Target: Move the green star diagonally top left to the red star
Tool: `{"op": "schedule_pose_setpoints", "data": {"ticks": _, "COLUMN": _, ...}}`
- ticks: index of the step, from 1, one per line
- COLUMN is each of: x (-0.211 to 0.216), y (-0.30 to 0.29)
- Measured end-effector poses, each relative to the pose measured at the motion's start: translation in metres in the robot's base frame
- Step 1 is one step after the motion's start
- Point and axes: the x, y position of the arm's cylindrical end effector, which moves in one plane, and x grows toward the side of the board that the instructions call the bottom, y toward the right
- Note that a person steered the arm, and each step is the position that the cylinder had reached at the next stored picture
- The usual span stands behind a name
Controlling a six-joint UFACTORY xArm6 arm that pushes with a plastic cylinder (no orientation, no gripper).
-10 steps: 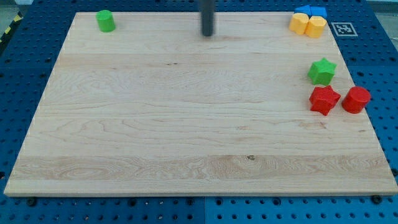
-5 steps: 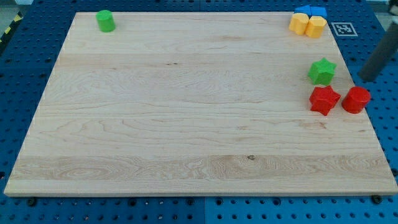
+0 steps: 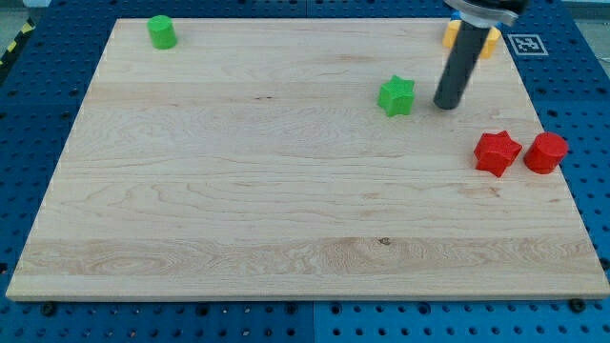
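Green star, no long axis, up-left of red star; my tip gripperless, just right

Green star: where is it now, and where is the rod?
My tip just right of green star, apart. Green star up-left of red star. Nothing between them.

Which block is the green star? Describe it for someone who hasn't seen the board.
Look at the wooden board's upper right area. The green star sits alone just left of my tip, up-left of the red star. The other green block is a cylinder, far top left.
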Motion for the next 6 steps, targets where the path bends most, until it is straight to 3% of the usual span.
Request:
{"op": "schedule_pose_setpoints", "data": {"ticks": 1, "x": -0.011, "y": -0.077}}
{"op": "schedule_pose_setpoints", "data": {"ticks": 2, "x": -0.011, "y": -0.117}}
{"op": "schedule_pose_setpoints", "data": {"ticks": 3, "x": -0.012, "y": -0.08}}
{"op": "schedule_pose_setpoints", "data": {"ticks": 4, "x": 0.013, "y": -0.048}}
{"op": "schedule_pose_setpoints", "data": {"ticks": 5, "x": 0.031, "y": -0.071}}
{"op": "schedule_pose_setpoints", "data": {"ticks": 6, "x": 0.026, "y": -0.145}}
